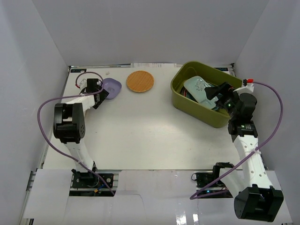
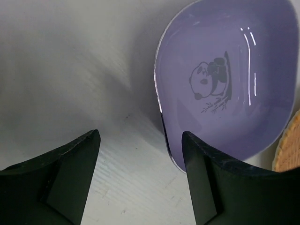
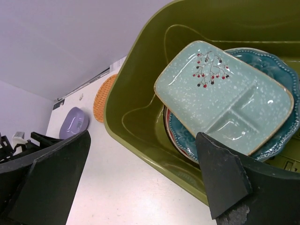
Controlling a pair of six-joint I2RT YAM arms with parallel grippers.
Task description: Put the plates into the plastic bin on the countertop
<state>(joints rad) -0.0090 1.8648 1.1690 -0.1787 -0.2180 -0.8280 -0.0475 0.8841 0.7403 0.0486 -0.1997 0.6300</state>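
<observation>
Left gripper [image 2: 140, 136] stood wide at the lavender plate's [image 2: 225, 79] edge on the countertop [image 1: 140, 131]; orange plate [image 1: 140, 81] lay nearby; right gripper [image 3: 143, 136] gaped wide at the bin [image 3: 136, 93], where the mint plate [image 3: 225, 93] lay on a teal plate [image 3: 276, 70].

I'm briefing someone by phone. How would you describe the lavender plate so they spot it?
On the white countertop, look to the far-left corner, away from the olive-green bin. The lavender plate lies there, left of the round orange plate. Only it is squarish, with a panda printed inside.
</observation>
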